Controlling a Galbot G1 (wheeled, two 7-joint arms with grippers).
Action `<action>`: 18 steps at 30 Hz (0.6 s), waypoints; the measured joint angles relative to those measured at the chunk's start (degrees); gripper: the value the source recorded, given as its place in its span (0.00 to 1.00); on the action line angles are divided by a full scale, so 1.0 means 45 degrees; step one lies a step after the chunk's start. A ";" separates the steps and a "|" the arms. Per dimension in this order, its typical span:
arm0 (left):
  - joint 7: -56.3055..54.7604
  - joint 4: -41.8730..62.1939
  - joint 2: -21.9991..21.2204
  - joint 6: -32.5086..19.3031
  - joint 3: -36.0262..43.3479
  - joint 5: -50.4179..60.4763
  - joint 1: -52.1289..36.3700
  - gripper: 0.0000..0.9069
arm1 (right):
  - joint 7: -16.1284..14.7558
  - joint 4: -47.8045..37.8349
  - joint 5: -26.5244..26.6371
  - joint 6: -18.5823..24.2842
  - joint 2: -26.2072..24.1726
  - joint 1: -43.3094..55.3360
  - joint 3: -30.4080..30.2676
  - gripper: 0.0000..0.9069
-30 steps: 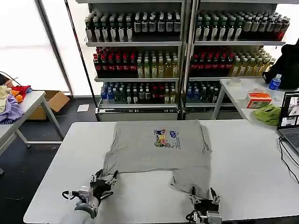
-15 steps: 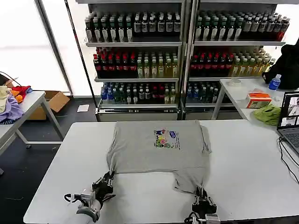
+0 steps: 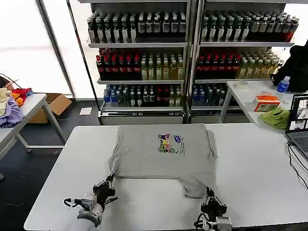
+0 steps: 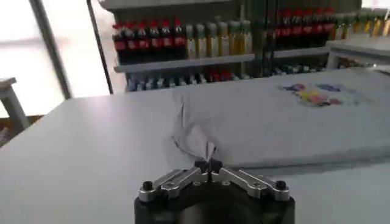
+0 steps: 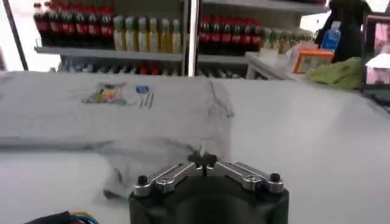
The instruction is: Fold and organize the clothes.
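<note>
Hem corners of the light grey cotton T-shirt with the small multicoloured chest print (image 3: 163, 151) are being carried away from the robot, toward twelve o'clock. A second ago both grippers were splayed wide just short of the near edge of the cloth; half a second ago they were already closed on it; now each is clenched on fabric and lifting.

The left gripper (image 3: 107, 185), at seven o'clock of the shirt, is pinching the near-left corner, and its wrist view is showing the fingertips (image 4: 208, 164) meeting on a small peak of cloth. The right gripper (image 3: 210, 198), at five o'clock, is gripping the near-right flap, with the same pinch showing in its wrist view (image 5: 206, 159).

The shirt is lying print-up in the middle of the white table (image 3: 260, 168), its sleeves already tucked in, and its lower edge is sitting higher on the table than it was a second ago, most plainly at the right flap.

My reading: grasping is finished and the bottom-to-top fold is beginning. Both corners probably need to travel evenly toward the collar, or the fold will skew.
</note>
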 measured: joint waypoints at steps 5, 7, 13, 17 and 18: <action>-0.0097 -0.0145 -0.0001 -0.0312 -0.0046 -0.0046 -0.0222 0.01 | -0.0213 0.0031 -0.0096 0.0036 -0.0037 0.0445 0.0216 0.00; -0.0108 -0.0145 0.0015 -0.0398 -0.0044 -0.0110 -0.0344 0.01 | -0.0291 -0.0010 -0.0128 0.0016 -0.0046 0.0697 0.0303 0.00; -0.0164 -0.0017 0.0032 -0.0519 0.0085 -0.0343 -0.0816 0.00 | -0.0421 -0.0324 -0.0090 -0.0125 -0.0125 0.1763 0.0412 0.00; -0.0277 0.0191 -0.0003 -0.0536 0.0193 -0.0611 -0.1277 0.01 | -0.0522 -0.0714 -0.0094 -0.0217 -0.0178 0.2698 0.0380 0.00; -0.0291 0.0258 -0.0011 -0.0556 0.0223 -0.0685 -0.1395 0.00 | -0.0548 -0.0833 -0.0094 -0.0240 -0.0185 0.2927 0.0365 0.00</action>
